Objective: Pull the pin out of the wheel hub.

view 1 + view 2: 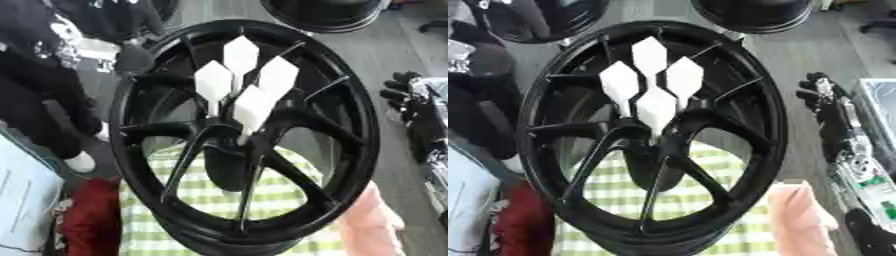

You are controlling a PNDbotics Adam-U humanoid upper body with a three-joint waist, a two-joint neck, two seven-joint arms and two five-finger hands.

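Observation:
A large black wheel rim fills both views, tilted toward me, with its spokes meeting at the hub. Four white pins with diamond-shaped heads stand up out of the hub, close together; the nearest pin sits lowest. My right hand hangs open off the rim's right side, apart from it and away from the pins. A dark rounded shape that looks like my left hand hangs clear of the rim's upper left edge; its grip is hidden.
A green-and-white checked cloth shows through the spokes. A pink shape lies at the rim's lower right and a red thing at lower left. Another dark wheel lies behind.

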